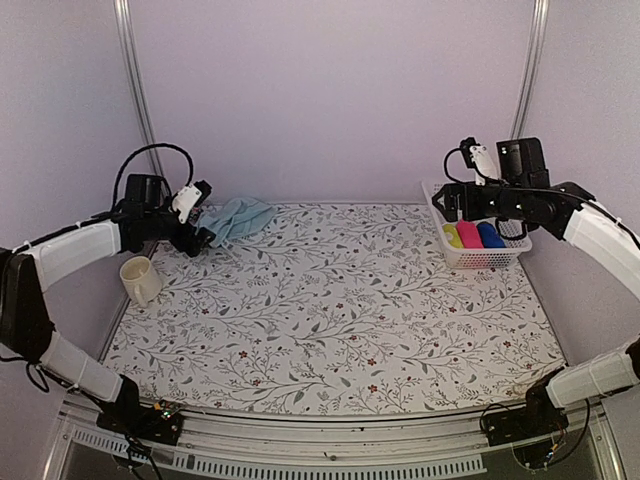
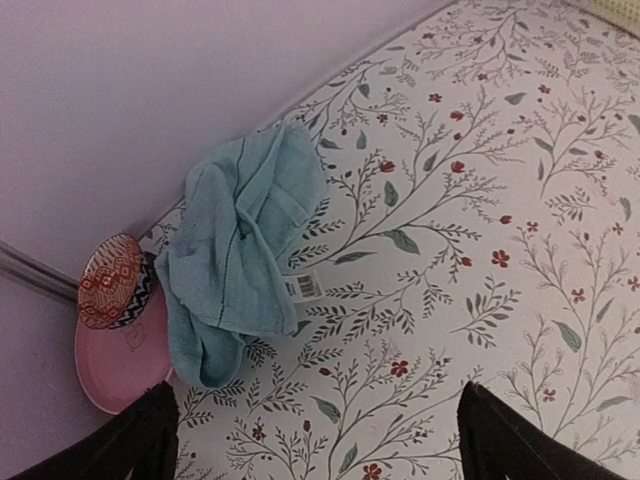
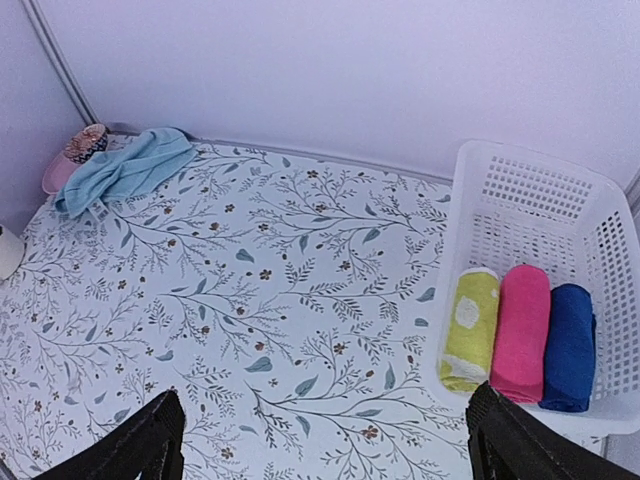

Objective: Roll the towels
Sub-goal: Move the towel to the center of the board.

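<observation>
At the far left corner of the table, the left gripper (image 2: 318, 425) stands spread wide, its dark fingers (image 2: 140, 440) well apart with nothing between them. It hangs above the pale aqua towel (image 2: 245, 250), which lies crumpled and unrolled, its label showing, one end against a pink plate (image 2: 115, 355) with a patterned bowl on it by the wall.

Over on the right, the right gripper (image 3: 325, 435) is just as wide and just as empty, up beside a white basket (image 3: 520, 185). The royal blue towel (image 3: 568, 345) lies rolled in that basket, touching a pink roll (image 3: 522, 330), with a yellow roll (image 3: 470, 325) next along.

A floral-printed sheet (image 1: 330, 320) covers the table, and a cream mug (image 1: 140, 280) stands at its left edge. Plain lilac walls close it in on three sides.
</observation>
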